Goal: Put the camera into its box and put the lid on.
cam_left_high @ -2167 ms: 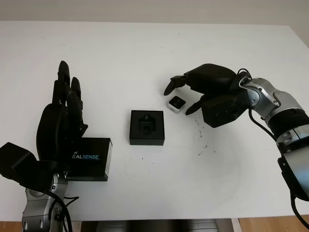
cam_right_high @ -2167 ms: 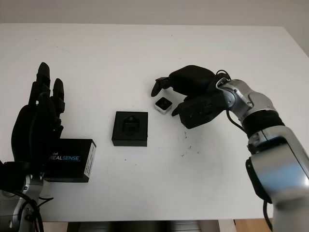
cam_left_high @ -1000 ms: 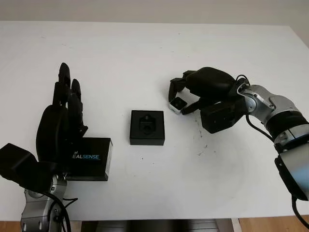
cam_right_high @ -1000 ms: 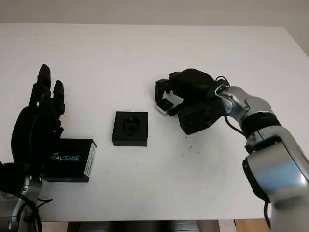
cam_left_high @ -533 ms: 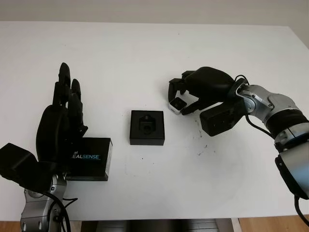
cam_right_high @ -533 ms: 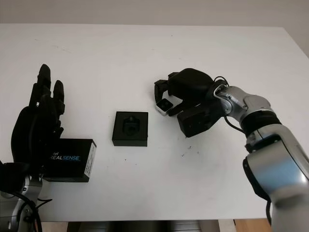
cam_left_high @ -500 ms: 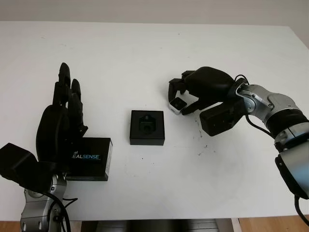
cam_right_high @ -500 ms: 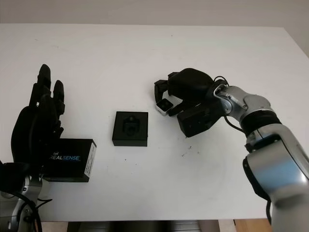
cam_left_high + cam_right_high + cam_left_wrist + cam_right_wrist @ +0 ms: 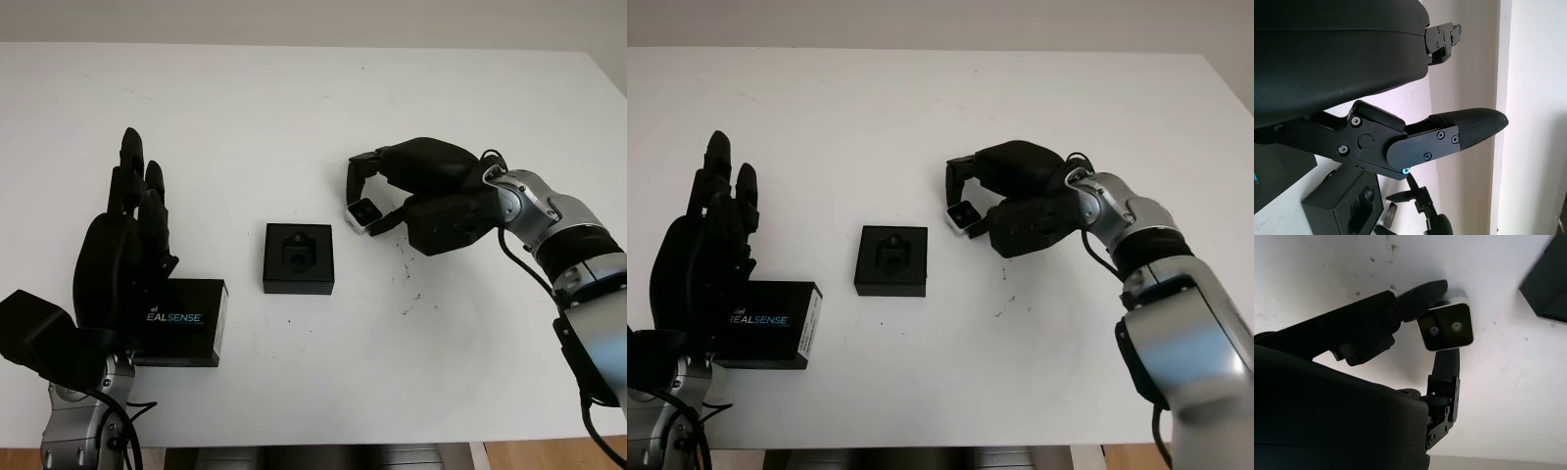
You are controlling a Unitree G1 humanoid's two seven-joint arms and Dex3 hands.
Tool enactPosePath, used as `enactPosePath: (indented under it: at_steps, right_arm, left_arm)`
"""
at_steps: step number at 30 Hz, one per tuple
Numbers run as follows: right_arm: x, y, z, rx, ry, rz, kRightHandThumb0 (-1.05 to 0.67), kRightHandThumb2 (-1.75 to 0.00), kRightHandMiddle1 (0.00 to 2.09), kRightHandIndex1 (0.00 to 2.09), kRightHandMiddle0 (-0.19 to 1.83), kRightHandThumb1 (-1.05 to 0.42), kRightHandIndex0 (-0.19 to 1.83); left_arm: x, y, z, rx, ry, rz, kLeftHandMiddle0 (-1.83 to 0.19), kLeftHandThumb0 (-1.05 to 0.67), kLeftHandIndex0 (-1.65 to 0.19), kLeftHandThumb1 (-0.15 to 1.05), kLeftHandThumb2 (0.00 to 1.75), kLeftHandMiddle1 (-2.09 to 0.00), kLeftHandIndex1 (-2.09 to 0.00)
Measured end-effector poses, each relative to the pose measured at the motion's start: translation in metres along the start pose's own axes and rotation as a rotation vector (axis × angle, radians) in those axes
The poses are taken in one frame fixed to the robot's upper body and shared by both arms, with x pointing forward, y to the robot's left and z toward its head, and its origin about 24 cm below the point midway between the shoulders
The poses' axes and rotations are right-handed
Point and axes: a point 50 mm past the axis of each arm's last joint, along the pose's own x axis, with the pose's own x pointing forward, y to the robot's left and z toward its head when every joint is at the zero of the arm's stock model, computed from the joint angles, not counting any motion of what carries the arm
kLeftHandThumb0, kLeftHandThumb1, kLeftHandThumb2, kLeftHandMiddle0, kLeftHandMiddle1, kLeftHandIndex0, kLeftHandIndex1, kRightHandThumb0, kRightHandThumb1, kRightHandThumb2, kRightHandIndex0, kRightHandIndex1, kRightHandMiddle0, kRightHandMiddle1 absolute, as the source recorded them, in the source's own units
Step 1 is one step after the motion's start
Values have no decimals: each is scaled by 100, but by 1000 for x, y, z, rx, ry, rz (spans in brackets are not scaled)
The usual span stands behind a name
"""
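The right robot hand (image 9: pixel 377 196) pinches the little camera (image 9: pixel 363 215) between its fingers, just to the right of the open black box (image 9: pixel 299 258) on the white desk (image 9: pixel 294 98). The camera is a small, hard block with a shiny dark front and pale sides, so it is probably light and a bit slippery, and best held by its flat sides. The left robot hand (image 9: pixel 122 255) is open beside the flat black lid (image 9: pixel 186 321) with square corners.

The black lid (image 9: pixel 764 322) on the worktop (image 9: pixel 921 108) bears white and blue lettering reading "REALSENSE"; its first letters hide behind the left robot hand (image 9: pixel 700 259).
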Motion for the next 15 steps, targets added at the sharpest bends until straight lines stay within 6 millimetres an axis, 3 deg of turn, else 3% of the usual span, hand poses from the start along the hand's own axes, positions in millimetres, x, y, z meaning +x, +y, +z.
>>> enactPosePath:
  at_steps: [15]
  right_arm:
    - [-7,0,6,234,-67,-128,-42,-6,187,7,27,-100,25]
  left_arm:
    - [-3,-4,-4,-18,35,0,19,-79,19,105,63,0,0]
